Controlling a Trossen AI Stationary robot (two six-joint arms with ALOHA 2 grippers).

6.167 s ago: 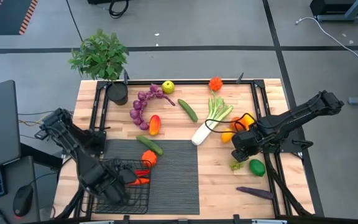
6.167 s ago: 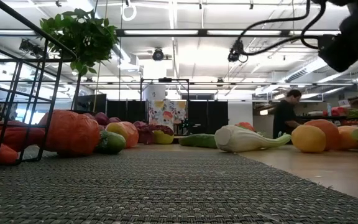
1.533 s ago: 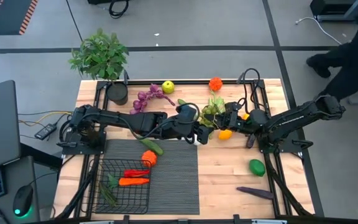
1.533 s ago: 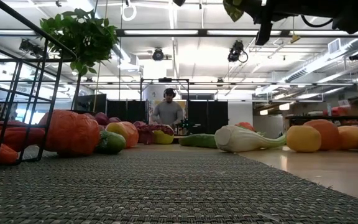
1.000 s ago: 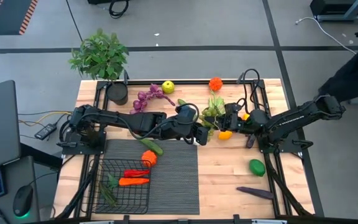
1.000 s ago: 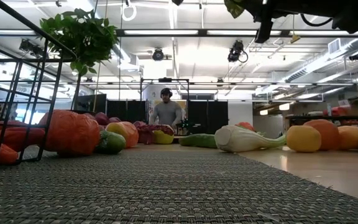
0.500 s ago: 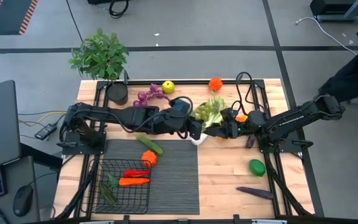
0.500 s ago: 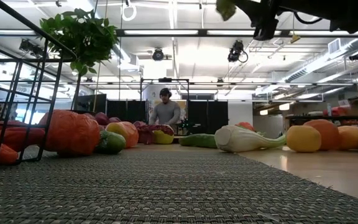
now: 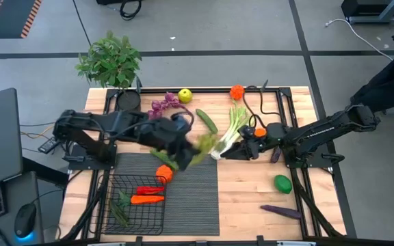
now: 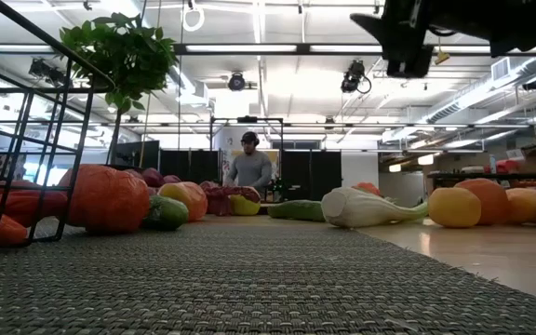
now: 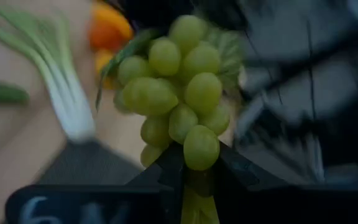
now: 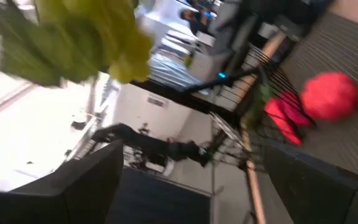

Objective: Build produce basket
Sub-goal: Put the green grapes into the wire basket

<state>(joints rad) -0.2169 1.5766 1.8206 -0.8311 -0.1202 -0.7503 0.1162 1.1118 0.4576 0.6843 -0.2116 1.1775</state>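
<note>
My left gripper (image 9: 191, 147) is over the far edge of the dark mat (image 9: 190, 198), shut on a bunch of green grapes (image 11: 179, 93), which shows blurred in the high view (image 9: 206, 143). My right gripper (image 9: 236, 152) stands open just right of the grapes, beside the leek (image 9: 230, 133); nothing is between its fingers (image 12: 194, 149). The black wire basket (image 9: 164, 205) sits on the mat's near left corner and holds red peppers (image 9: 149, 195) and a green piece. My left gripper pinches the near end of the grape bunch (image 11: 201, 152) between its two fingers (image 11: 169, 171). The fingers slant down from the table's left. The bunch sticks out beyond the fingertips toward the table's right, lifted clear of the mat and table.
On the mat lie an orange-red fruit (image 9: 164, 173) and a cucumber (image 9: 166, 159). Purple grapes (image 9: 159, 106), a lemon (image 9: 185, 96), another cucumber (image 9: 207, 121) and an orange pepper (image 9: 237, 91) lie at the far side. A green fruit (image 9: 282, 183) and an eggplant (image 9: 280, 212) lie near right. A potted plant (image 9: 111, 61) stands far left.
The green grapes have passed from my right gripper to my left one. My left gripper has drawn back toward the table's left and near edge with the bunch, away from the leek. My right gripper has let go and stays by the leek.
</note>
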